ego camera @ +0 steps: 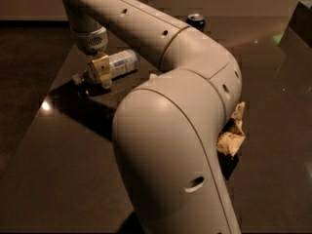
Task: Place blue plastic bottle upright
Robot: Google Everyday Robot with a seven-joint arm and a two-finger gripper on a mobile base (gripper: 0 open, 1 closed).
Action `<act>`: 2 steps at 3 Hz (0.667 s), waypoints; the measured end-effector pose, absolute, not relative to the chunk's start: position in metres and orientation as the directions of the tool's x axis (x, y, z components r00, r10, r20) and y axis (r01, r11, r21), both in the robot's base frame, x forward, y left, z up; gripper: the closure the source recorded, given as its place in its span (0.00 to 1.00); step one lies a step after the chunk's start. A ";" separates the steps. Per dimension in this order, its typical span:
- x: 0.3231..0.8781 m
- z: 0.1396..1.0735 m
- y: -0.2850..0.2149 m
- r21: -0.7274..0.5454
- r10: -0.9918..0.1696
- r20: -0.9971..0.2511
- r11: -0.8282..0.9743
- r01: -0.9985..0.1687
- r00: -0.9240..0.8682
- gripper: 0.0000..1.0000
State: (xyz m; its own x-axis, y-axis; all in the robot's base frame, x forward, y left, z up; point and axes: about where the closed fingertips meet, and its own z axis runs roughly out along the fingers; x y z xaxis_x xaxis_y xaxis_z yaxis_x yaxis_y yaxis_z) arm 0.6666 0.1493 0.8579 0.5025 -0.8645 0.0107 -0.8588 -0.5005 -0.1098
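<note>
The blue plastic bottle (pixel 119 62) lies on its side at the far left of the dark table (pixel 63 169). It is clear, with a pale label, and its white cap (pixel 77 78) points left. My gripper (pixel 100 72) hangs down from the wrist right over the bottle's neck end, between cap and label, and hides that part of the bottle. The bottle still rests on the table.
A dark soda can (pixel 195 19) stands at the far edge behind my arm. A crumpled tan snack bag (pixel 232 133) lies to the right of my elbow. My large arm covers the middle of the table. The table's left edge runs close to the bottle.
</note>
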 end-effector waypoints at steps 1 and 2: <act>0.669 0.858 0.143 -0.102 -0.866 0.029 -0.500 -0.860 0.500 0.49; 0.664 0.878 0.140 -0.133 -0.872 0.009 -0.486 -0.864 0.489 0.73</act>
